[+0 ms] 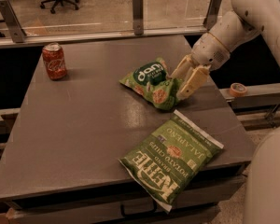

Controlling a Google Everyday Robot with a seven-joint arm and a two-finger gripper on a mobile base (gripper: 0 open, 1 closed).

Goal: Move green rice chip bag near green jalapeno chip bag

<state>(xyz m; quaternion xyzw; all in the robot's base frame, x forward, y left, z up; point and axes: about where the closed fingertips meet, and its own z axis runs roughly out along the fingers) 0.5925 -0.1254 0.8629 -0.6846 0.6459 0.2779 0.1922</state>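
Observation:
The green rice chip bag [149, 80], small and puffy with a dark oval logo, lies on the grey table [84, 125] right of centre. My gripper [179, 86] is at the bag's right end, with its two pale fingers [192, 82] spread apart and the bag's right edge at their tips. The bag rests on the table. The green jalapeno chip bag [172, 157], large and flat with white lettering, lies at the table's front right corner, a short gap in front of the small bag.
A red soda can [54, 61] stands upright at the table's back left. A roll of tape [237, 89] sits on a ledge to the right of the table. A glass barrier with posts [138, 13] runs behind the table's far edge.

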